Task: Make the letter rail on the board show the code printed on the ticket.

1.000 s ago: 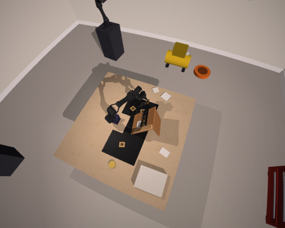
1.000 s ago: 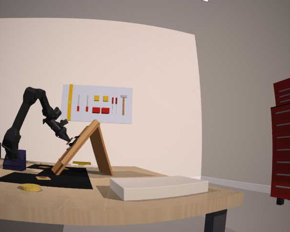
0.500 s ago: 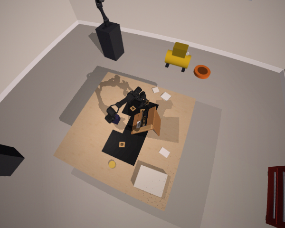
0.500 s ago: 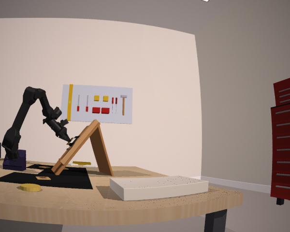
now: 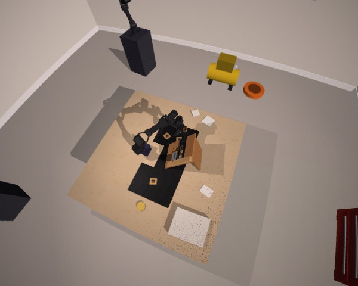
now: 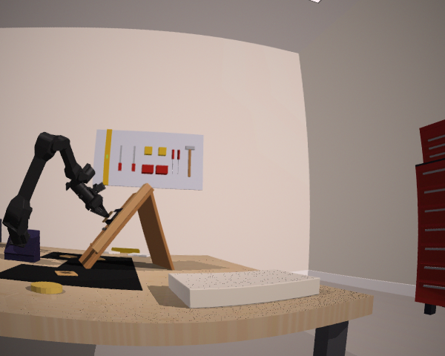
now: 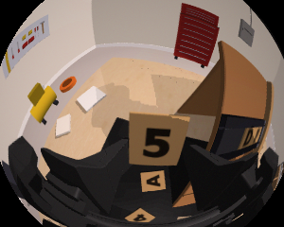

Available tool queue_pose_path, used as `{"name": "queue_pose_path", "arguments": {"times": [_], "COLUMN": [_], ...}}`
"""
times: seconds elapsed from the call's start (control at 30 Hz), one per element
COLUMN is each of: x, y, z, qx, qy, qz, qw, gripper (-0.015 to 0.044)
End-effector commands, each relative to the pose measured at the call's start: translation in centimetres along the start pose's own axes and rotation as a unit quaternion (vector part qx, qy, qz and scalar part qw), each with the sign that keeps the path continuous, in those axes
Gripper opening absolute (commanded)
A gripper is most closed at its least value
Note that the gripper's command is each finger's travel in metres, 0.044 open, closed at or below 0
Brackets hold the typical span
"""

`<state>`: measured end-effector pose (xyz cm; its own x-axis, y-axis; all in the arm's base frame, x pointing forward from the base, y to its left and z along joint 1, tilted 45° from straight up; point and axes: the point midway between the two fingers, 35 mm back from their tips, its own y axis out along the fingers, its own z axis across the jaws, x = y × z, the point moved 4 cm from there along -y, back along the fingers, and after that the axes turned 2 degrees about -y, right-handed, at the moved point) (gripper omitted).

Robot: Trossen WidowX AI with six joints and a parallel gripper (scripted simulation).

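One tile marked 5 [image 5: 184, 129] [image 7: 157, 140] is clamped between the fingers of the gripper [image 5: 182, 130] [image 6: 107, 215] [image 7: 156, 143]. The tile is at the upper centre of the top view, beside the upper end of the rail [image 5: 178, 149] [image 7: 221, 138]. The rail is mounted on the sloped wooden board [image 5: 190, 149] [image 6: 117, 224] [image 7: 246, 95], which stands immediately beside the gripper and forms the nearest obstruction. In the wrist view, a tile marked D [image 7: 248, 137] is in the rail at right; its neighbour is only partly visible.

Surrounding items, counted:
- Three loose tiles: two near the gripper, one [image 5: 153, 181] [image 6: 66, 273] at lower centre of the top view. In the wrist view, two read A [image 7: 152, 181] and 4 [image 7: 139, 217].
- Three white cards: two at upper centre of the top view, one [image 5: 206, 190] right of centre.
- One white slab [image 5: 189, 227] [image 6: 245, 287], lower right of the board.
- One yellow disc [image 5: 140, 205] [image 6: 46, 287], lower left in both outside views.
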<state>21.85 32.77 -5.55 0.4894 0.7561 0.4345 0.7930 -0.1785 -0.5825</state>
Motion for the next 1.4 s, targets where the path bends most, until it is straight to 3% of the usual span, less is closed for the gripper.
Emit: {"name": "queue_pose_path", "arguments": {"times": [0.0, 1.37], "x": [-0.1, -0.2], "y": [0.0, 0.1], "z": [-0.2, -2.2], "qx": [0.001, 0.0], "qy": [-0.003, -0.003], "qz": [0.001, 0.001], "qw": [1.0, 1.0], "gripper": [0.0, 0.0]}}
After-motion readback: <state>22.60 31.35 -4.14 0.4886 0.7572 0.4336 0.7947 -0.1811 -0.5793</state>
